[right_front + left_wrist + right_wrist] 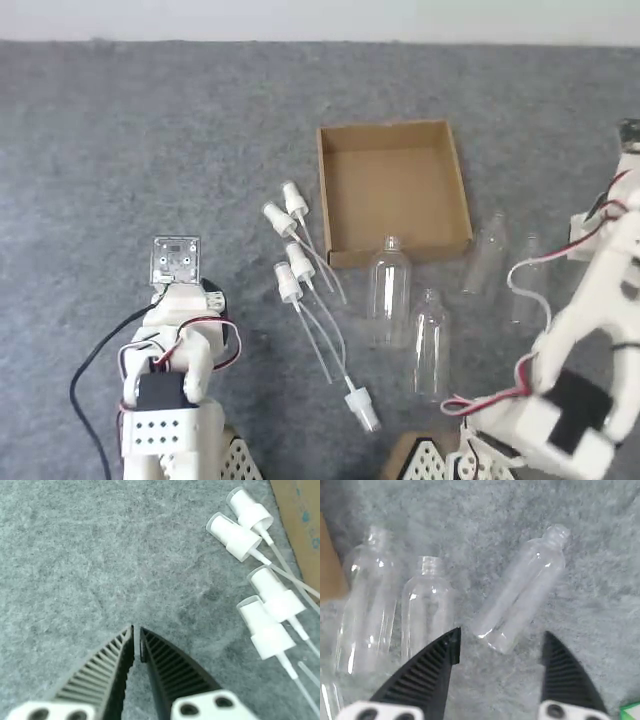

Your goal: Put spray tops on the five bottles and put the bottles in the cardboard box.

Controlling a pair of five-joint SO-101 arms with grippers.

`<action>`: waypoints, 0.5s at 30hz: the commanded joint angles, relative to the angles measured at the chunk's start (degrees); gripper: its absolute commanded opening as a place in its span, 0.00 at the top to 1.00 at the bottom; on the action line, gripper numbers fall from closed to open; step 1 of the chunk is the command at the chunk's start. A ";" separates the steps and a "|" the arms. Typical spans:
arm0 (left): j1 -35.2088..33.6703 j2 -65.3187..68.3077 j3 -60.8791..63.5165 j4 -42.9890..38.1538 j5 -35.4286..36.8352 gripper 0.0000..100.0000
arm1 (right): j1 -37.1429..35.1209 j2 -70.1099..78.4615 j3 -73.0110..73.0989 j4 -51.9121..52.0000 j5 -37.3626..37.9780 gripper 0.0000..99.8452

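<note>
Grey, felt-like counter [140, 130]. On it, an open cardboard box [395, 185], lying flat. Just beside the box, seen from above on its left, four spray tops [288, 283] close together with thin tubes trailing; a fifth spray top [362, 408] well apart from these. Near the box's front wall, clear bottles [388, 290] without caps, lying on their sides.
</note>
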 commanded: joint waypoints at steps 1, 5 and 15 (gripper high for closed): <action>-0.09 0.00 -0.40 0.18 0.18 0.99 | 3.30 7.34 -10.02 -1.10 -5.80 0.73; -0.09 0.00 -0.40 0.18 0.18 0.99 | 4.09 15.25 -14.77 -2.77 -9.05 0.73; -0.09 0.00 -0.40 0.18 0.18 0.99 | 3.82 28.44 -19.96 -2.77 -13.19 0.73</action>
